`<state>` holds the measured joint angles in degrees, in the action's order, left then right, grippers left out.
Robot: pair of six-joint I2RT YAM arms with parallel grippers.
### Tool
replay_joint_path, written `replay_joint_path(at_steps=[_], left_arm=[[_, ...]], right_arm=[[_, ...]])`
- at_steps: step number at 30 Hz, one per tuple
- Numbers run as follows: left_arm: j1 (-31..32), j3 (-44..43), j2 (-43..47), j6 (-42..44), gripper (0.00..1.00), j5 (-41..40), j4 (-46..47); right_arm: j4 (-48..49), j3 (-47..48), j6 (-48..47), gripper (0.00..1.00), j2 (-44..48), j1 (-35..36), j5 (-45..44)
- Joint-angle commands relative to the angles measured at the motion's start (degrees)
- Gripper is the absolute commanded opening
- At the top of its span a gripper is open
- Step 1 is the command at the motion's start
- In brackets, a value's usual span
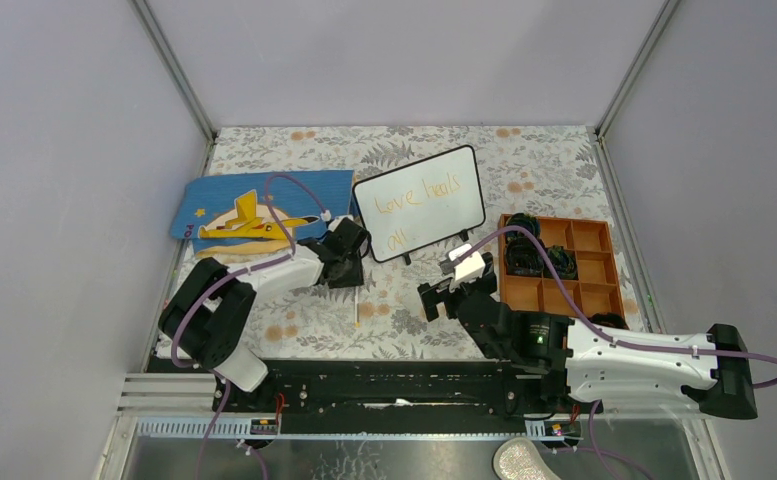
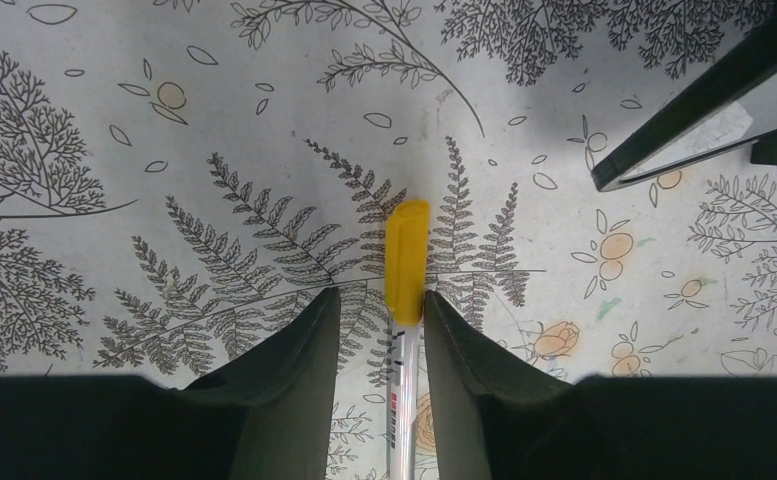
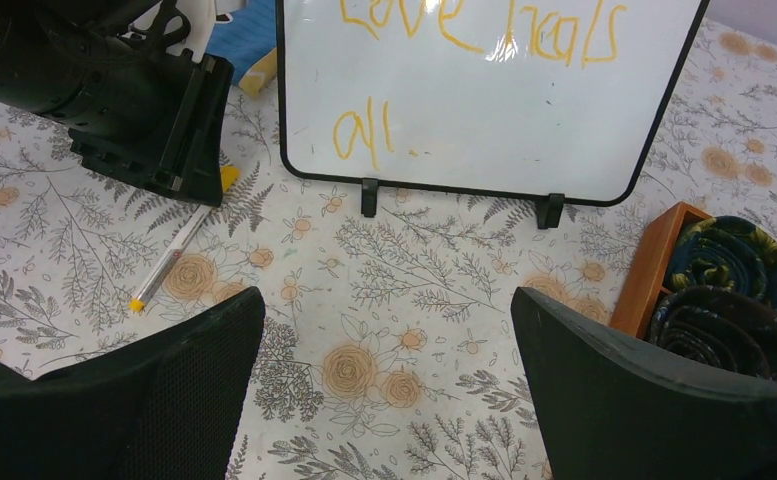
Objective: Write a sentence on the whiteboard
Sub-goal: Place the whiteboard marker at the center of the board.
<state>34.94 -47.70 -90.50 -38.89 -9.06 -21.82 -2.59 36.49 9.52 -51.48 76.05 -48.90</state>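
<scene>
The whiteboard point(image 1: 446, 224) stands on its black feet at the table's middle back, and fills the top of the right wrist view point(image 3: 524, 120). The sentence point(image 1: 416, 196) is orange, "Love heals" over "all..", also in the right wrist view point(image 3: 484, 20). A clear pen with a yellow cap point(image 2: 405, 260) lies on the table by the board's left foot point(image 1: 358, 305) point(image 3: 179, 245). My left gripper point(image 2: 379, 300) point(image 1: 349, 262) is low over the cap end. Its jaws straddle the pen and are a little apart; the right finger touches the cap. My right gripper point(image 3: 384, 310) point(image 1: 442, 295) is wide open and empty in front of the board.
A wooden compartment tray point(image 1: 584, 270) with dark rolled things stands right of the board, close to my right gripper point(image 3: 654, 265). A blue mat with a yellow plane point(image 1: 254, 215) lies at the back left. The board's black frame corner point(image 2: 684, 110) is just right of my left gripper.
</scene>
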Motion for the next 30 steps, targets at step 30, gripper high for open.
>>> replay_joint_path(at_steps=[30], left_arm=[[2.9, 1.3, 1.0, -0.5, 0.29, -3.9, 0.5]], right_arm=[[0.8, 2.5, 1.1, 1.00, -0.6, -0.2, -1.8]])
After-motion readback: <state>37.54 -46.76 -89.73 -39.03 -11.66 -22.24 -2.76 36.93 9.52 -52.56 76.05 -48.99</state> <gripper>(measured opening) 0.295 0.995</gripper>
